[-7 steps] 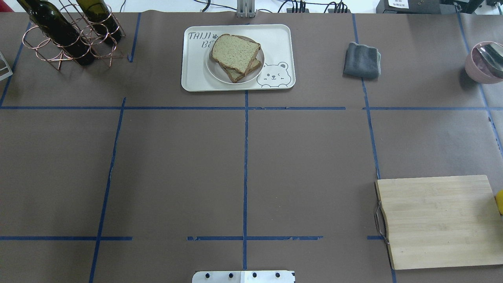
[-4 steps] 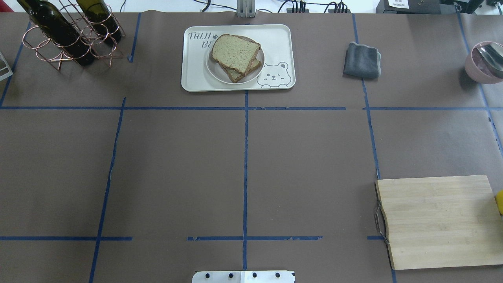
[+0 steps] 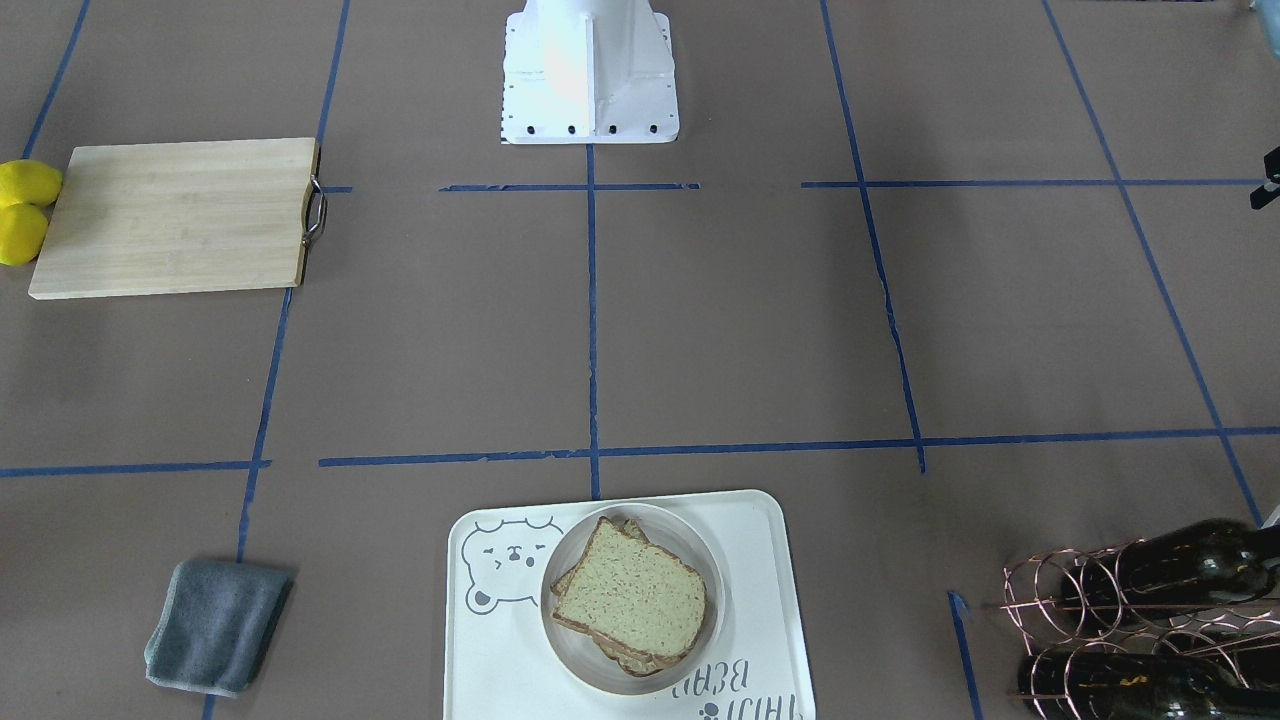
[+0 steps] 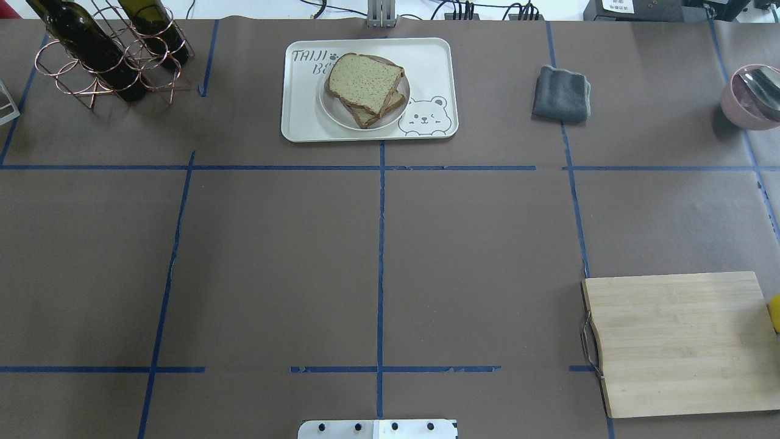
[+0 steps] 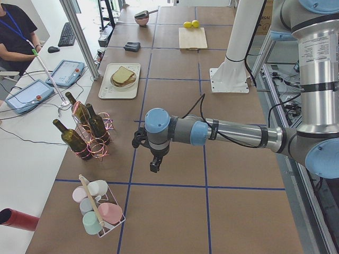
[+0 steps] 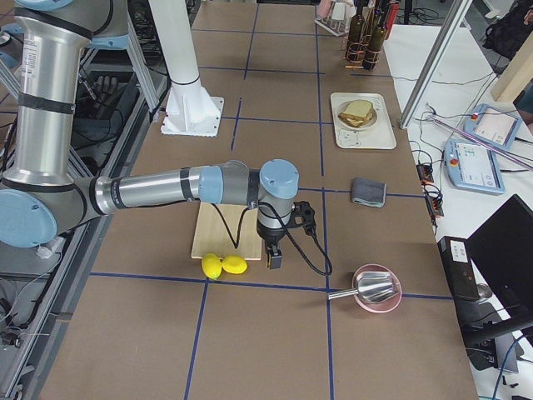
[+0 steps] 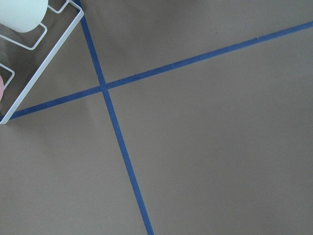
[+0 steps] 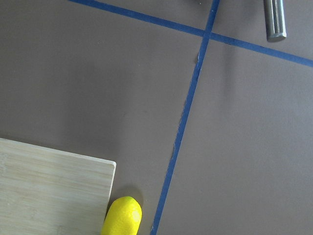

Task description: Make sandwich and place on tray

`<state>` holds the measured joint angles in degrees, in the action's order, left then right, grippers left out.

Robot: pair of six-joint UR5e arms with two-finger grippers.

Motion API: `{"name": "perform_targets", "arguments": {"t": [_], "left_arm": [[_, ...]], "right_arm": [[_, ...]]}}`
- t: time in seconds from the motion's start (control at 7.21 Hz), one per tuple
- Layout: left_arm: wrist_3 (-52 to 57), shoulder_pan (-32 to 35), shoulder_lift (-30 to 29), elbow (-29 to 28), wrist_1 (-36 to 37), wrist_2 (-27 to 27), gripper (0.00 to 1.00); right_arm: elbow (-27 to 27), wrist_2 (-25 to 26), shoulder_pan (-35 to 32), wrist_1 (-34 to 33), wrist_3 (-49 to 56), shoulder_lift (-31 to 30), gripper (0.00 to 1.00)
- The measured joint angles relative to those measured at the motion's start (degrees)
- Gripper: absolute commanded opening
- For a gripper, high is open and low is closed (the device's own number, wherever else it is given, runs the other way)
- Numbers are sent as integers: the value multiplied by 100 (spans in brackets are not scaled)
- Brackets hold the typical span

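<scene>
The sandwich point(image 4: 365, 79), two brown-crusted bread slices stacked askew, lies on a small round white dish point(image 4: 337, 114) on the cream tray point(image 4: 434, 61) with the bear drawing, at the table's far middle. No egg shows between the slices. The sandwich also shows in the front-facing view point(image 3: 630, 597). My left gripper point(image 5: 153, 166) hangs over bare table at the left end, far from the tray. My right gripper point(image 6: 273, 261) hangs by the cutting board's corner at the right end. Both show only in side views; they are both open.
A copper rack with wine bottles point(image 4: 103, 55) stands far left, a grey cloth point(image 4: 560, 92) lies right of the tray, and a pink bowl with a spoon point(image 4: 749, 97) sits far right. A wooden cutting board point(image 4: 676, 341) and lemons point(image 3: 25, 210) lie near right. A cup rack point(image 5: 98, 211) stands beyond the left gripper.
</scene>
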<state>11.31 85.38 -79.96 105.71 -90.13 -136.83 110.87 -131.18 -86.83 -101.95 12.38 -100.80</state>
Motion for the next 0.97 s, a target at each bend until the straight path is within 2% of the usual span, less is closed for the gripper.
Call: {"name": "perform_targets", "arguments": {"t": [0.97], "left_arm": [[85, 179, 76, 31, 310, 58, 100]], "right_arm": [[-43, -122, 0, -9, -70, 2, 100]]}}
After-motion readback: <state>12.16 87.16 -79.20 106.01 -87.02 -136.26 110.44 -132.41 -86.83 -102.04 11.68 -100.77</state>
